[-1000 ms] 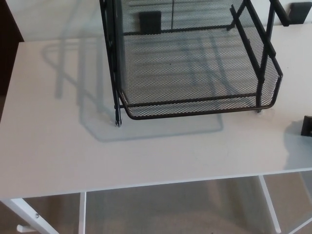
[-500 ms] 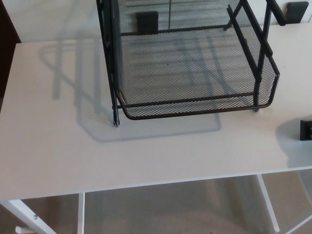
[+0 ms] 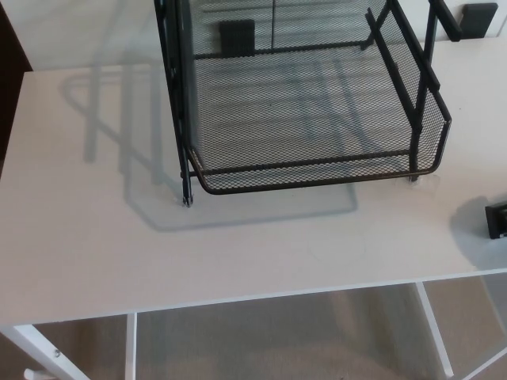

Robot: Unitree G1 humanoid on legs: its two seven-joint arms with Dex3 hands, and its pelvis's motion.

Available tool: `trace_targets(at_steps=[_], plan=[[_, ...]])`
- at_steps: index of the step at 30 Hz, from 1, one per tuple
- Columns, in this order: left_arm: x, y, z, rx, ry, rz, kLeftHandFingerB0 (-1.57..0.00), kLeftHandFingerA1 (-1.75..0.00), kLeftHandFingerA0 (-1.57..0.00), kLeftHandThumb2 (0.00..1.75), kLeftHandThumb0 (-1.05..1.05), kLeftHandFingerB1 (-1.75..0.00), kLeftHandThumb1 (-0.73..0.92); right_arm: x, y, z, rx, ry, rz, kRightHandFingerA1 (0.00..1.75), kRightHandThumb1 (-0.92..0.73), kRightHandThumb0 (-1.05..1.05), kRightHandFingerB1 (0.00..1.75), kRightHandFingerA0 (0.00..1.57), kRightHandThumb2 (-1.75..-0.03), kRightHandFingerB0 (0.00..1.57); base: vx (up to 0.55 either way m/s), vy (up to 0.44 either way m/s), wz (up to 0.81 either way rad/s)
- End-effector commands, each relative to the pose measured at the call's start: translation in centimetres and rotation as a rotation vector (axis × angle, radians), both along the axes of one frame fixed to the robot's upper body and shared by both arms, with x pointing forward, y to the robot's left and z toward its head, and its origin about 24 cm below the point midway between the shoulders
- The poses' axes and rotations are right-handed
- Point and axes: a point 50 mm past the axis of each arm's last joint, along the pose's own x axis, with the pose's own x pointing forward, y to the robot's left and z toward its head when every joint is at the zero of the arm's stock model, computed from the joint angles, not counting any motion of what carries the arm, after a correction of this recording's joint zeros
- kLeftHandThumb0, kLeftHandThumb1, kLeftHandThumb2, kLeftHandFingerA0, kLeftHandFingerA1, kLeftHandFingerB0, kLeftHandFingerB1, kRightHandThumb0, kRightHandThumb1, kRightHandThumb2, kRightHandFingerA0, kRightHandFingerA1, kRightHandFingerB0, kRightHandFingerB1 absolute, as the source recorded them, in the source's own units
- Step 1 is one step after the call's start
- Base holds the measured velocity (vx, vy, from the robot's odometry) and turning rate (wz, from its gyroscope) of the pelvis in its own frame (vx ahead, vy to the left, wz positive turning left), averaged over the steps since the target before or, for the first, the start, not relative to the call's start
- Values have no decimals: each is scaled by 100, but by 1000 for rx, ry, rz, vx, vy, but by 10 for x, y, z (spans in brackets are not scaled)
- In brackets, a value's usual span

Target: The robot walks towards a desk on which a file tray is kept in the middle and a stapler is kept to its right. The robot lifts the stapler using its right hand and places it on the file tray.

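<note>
one obj, prob part of my rt gripper, over desk at picture's rt edge, clear of file tray (image 3: 317, 176); fingers unseen, state unknown.

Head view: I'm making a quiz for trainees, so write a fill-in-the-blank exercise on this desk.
The file tray is made of black ___. It stands on a ___ desk. The gripper is cut off by the picture's ___ edge.
Missing: mesh; white; right.
</note>
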Motion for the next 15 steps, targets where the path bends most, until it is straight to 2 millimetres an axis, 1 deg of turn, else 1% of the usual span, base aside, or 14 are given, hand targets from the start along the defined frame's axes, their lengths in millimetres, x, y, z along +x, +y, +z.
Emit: trace_targets(at_steps=[1,2,3,5,6,7,8,9,10,12,14,15], plan=[[0,7,6,43,15,-20,-23,-46,-40,66,-64,-35,88,-9,0,-21,-7,85,-51,132,-63,-22,42,75,-60,64,0,0,0],[-1,7,6,48,16,-31,-23,-45,-40,66,-63,-35,89,-7,-2,-20,-26,123,-90,117,-65,-24,37,66,-60,52,0,0,0],[-1,6,5,39,6,-21,-22,-46,-39,66,-63,-35,89,-4,-5,-18,6,143,-127,77,-63,-25,34,56,-59,42,0,0,0],[1,7,6,40,2,-21,-22,-46,-39,66,-63,-35,89,-4,-4,-17,7,141,-128,77,-63,-25,34,56,-59,42,0,0,0],[1,7,6,29,0,-10,-22,-46,-38,66,-64,-35,88,-1,-5,-13,4,170,-149,40,-56,-27,31,31,-57,34,0,0,0],[1,7,6,26,2,-7,-22,-46,-38,66,-63,-35,88,0,-6,-11,1,183,-159,37,-55,-29,31,26,-57,31,0,0,0],[1,7,6,30,4,-11,-22,-46,-38,66,-63,-35,88,1,-6,-10,-3,184,-160,37,-55,-29,31,26,-57,31,0,0,0],[1,7,6,41,8,-27,-23,-46,-39,66,-63,-36,89,1,-6,-10,-3,184,-156,35,-53,-29,31,22,-56,31,0,0,0],[2,7,6,50,7,-25,-25,-46,-41,66,-61,-35,89,2,-6,-8,-9,182,-156,34,-51,-29,31,11,-56,27,0,0,0],[2,7,6,52,13,-18,-26,-47,-41,66,-60,-36,89,3,-6,-7,-4,195,-151,25,-48,-26,32,6,-57,25,0,0,0],[2,7,6,51,12,-16,-26,-47,-41,66,-60,-36,89,3,-5,-7,-3,198,-152,25,-48,-26,32,6,-57,25,0,0,0],[2,7,5,45,9,-5,-27,-48,-44,66,-59,-36,88,3,-5,-7,-5,203,-146,31,-47,-29,31,0,-54,24,0,0,0]])
